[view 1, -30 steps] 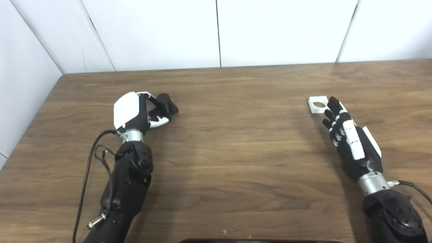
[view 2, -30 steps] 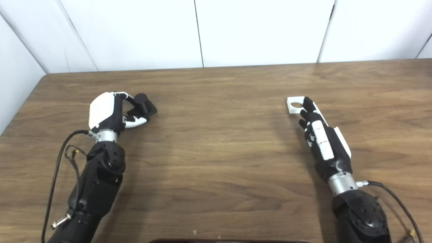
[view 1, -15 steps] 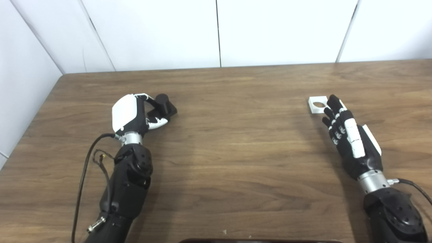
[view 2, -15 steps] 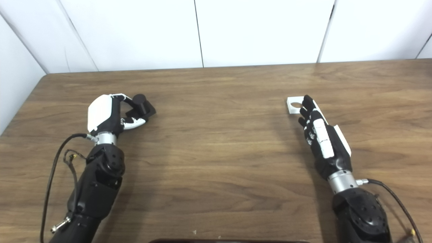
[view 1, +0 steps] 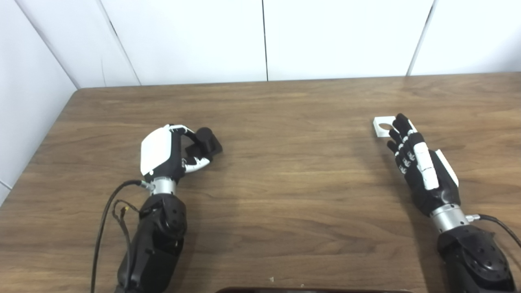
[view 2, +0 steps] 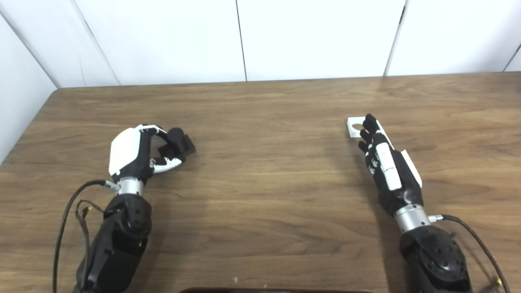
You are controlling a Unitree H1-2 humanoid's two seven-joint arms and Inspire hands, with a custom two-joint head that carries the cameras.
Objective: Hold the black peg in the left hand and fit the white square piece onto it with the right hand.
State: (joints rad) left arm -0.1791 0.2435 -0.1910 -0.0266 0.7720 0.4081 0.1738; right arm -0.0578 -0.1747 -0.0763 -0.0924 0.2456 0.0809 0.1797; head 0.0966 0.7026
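Black peg [view 1: 205,140] sits clasped between the left hand [view 1: 163,152] fingers [view 1: 189,132].

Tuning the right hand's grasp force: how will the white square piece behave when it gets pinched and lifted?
The white square piece looks rigid: crisp edges, a clean round hole. It is small and thin beside the right hand, so probably light. Lying flat on the smooth table, it may slide rather than tip when the fingertips press sideways.
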